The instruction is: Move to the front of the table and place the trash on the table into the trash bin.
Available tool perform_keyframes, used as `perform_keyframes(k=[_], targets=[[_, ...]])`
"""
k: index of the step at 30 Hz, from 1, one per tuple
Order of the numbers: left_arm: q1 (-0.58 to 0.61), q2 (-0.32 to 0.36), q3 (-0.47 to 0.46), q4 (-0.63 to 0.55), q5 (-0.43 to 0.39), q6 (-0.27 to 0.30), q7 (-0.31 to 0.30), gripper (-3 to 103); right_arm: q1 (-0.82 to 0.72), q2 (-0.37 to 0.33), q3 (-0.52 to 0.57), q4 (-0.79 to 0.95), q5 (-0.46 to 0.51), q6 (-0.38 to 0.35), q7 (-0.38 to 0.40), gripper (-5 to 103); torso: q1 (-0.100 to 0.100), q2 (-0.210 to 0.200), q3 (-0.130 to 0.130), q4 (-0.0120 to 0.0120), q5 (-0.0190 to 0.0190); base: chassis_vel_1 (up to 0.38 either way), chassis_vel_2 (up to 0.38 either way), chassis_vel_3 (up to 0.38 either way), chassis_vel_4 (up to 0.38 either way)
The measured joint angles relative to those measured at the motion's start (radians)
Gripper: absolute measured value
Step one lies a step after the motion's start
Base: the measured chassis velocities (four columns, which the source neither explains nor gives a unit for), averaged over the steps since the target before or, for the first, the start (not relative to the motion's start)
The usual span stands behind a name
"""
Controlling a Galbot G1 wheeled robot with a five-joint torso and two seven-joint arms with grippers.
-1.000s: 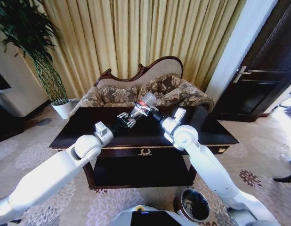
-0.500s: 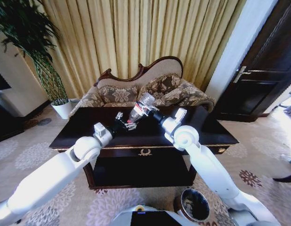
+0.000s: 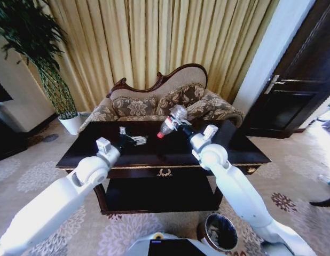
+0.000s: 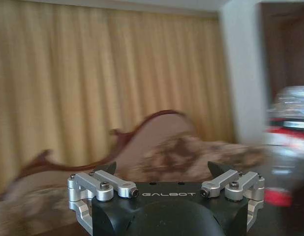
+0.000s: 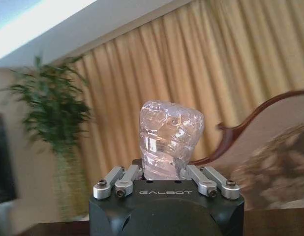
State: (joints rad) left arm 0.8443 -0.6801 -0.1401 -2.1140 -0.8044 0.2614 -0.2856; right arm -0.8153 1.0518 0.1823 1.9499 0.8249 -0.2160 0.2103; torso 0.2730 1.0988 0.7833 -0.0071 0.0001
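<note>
Bottle (image 3: pixel 171 120) above table (image 3: pixel 245 152), before sofa (image 3: pixel 154 104).

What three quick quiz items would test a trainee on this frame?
1. True or false: the right gripper is shut on the bottle.
2. Where is the bin? A) on the table B) on the floor by the robot's base C) on the sofa
3. Fill in: the left gripper is open and holds ____.

Key: 1 true, the bottle is lifted above the table. 2 B, on the robot's right. 3 nothing; the gripper hangs over the table with its fingers apart.
</note>
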Motion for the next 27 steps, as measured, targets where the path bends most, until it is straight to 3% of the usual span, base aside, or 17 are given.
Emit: perform_keyframes(k=[4, 9, 17, 27], targets=[[0.010, 0.006, -0.088, 0.027, -0.046, 0.046, -0.031, 100, -0.032, -0.015, 0.051, -0.021, -0.101, 0.017, 0.001, 29, 0.000, 0.000, 0.000, 0.0002, 0.0001, 0.000, 0.000, 0.000, 0.000], [0.042, 0.021, -0.211, 0.083, -0.069, 0.082, -0.040, 100, -0.058, -0.053, 0.128, -0.038, -0.161, 0.018, 0.011, 29, 0.000, 0.000, 0.000, 0.0001, -0.0001, 0.000, 0.000, 0.000, 0.000], [0.104, 0.075, -0.384, 0.147, -0.086, 0.100, -0.031, 100, -0.124, -0.092, 0.220, -0.028, -0.184, 0.000, 0.028, 29, 0.000, 0.000, 0.000, 0.0001, 0.0000, 0.000, 0.000, 0.000, 0.000], [0.139, 0.103, -0.475, 0.212, -0.112, 0.116, -0.010, 100, -0.175, -0.105, 0.261, 0.016, -0.184, -0.014, 0.041, 29, 0.000, 0.000, 0.000, 0.0003, -0.0002, 0.000, 0.000, 0.000, 0.000]])
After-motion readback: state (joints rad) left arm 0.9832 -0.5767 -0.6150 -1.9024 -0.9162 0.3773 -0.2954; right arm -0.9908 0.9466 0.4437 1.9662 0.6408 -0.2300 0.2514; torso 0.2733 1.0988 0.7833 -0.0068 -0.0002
